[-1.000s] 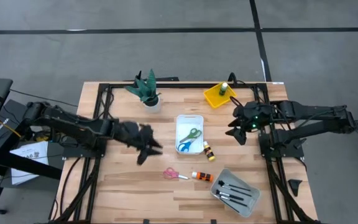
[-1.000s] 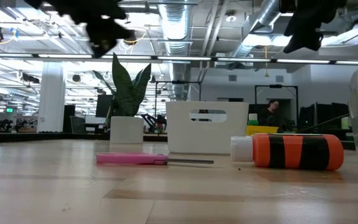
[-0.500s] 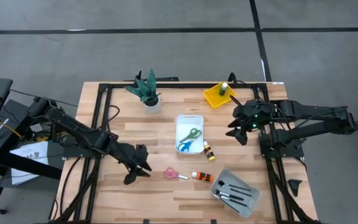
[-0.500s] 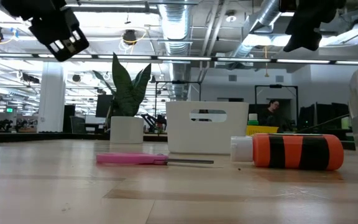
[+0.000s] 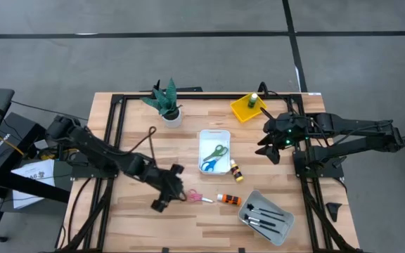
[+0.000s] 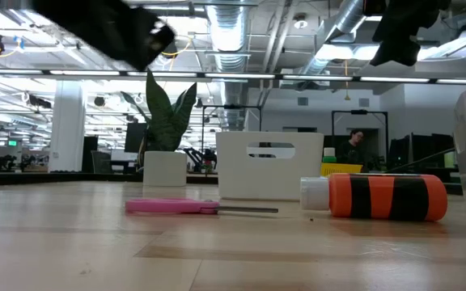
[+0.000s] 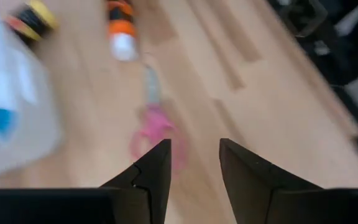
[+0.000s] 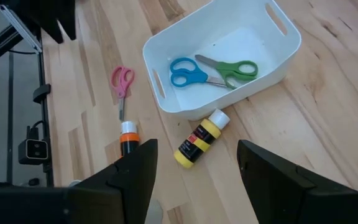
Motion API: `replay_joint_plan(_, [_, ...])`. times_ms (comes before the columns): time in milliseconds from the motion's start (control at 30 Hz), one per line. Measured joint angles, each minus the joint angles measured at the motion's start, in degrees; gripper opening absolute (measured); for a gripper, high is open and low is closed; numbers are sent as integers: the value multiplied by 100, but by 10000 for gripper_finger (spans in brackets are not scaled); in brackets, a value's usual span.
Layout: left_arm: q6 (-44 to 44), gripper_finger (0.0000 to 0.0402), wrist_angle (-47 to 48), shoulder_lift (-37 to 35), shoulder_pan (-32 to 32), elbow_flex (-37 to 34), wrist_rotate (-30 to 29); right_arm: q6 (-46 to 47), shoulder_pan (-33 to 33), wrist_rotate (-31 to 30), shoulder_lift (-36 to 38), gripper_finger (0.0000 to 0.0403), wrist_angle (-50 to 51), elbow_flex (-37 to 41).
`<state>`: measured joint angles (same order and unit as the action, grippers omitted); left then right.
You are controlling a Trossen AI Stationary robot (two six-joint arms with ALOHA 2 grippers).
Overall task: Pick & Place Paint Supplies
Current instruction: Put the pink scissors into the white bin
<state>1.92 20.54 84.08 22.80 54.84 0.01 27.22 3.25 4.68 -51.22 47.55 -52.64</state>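
Looks like the approach step: left gripper (image 5: 166,197) hovering just beside the pink scissors (image 5: 195,196), fingers parted with nothing between them, scissors flat on the table (image 5: 139,154) near the white tray (image 5: 214,133). Right gripper (image 5: 268,146) parked partly open and empty off to the side. Next up probably needs lowering over the handles and pinching; no readable labels anywhere.

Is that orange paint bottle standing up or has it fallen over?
Lying on its side. The orange paint bottle rests lengthwise on the table in the low view, white cap pointing sideways toward the pink scissors.
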Motion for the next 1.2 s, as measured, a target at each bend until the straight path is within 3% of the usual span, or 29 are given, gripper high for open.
replay_joint_plan(167, [521, 120, 91, 302, -378, 724, -461, -2, 0, 1, 0, 217, -21, 0])
replay_joint_plan(367, [483, 104, 163, 575, -524, 889, -180, -56, 0, 1, 0, 217, -46, 0])
replay_joint_plan(667, [-1123, 99, 88, 1212, -63, 903, 45, -292, 66, 4, 152, 217, -320, -2])
replay_joint_plan(833, [-1965, 99, 128, 1651, 274, 1263, 32, -471, 255, -4, 438, 217, -345, -2])
replay_joint_plan(1100, [-3262, 100, 1055, 2498, 316, 1995, -943, -739, 479, -4, 739, 217, -662, -2])
replay_joint_plan(1200, [-3417, 100, 1040, 2620, 219, 2035, -974, -910, 506, -3, 779, 217, -649, 0])
